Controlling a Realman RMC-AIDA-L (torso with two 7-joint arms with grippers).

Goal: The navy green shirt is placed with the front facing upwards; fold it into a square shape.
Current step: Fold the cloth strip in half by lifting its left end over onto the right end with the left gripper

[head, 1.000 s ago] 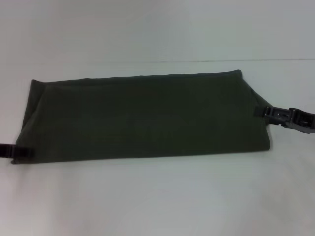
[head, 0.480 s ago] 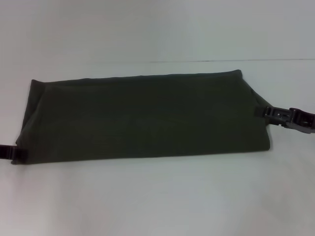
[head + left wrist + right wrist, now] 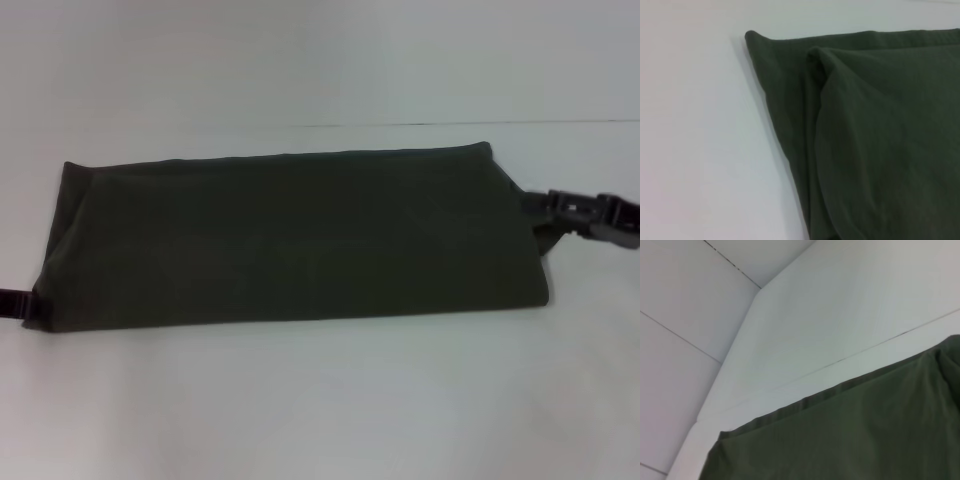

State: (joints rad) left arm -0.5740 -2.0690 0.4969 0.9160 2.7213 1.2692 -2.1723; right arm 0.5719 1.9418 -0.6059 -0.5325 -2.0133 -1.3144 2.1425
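Note:
The navy green shirt (image 3: 290,240) lies on the white table (image 3: 320,400) as a long folded band running left to right; its print and collar are hidden. My left gripper (image 3: 28,306) is at the band's near left corner, mostly out of view. My right gripper (image 3: 535,206) is at the band's right end, open above the cloth edge, with dark cloth or shadow under it. The left wrist view shows layered folds of the shirt (image 3: 880,140) near a corner. The right wrist view looks across the shirt (image 3: 850,440) toward the wall.
A pale wall (image 3: 300,60) stands behind the table's far edge (image 3: 420,124). Bare white table surface lies in front of the shirt and at the left in the left wrist view (image 3: 700,130).
My right gripper has risen a little at the shirt's right end. My left gripper has closed. The band itself has barely moved.

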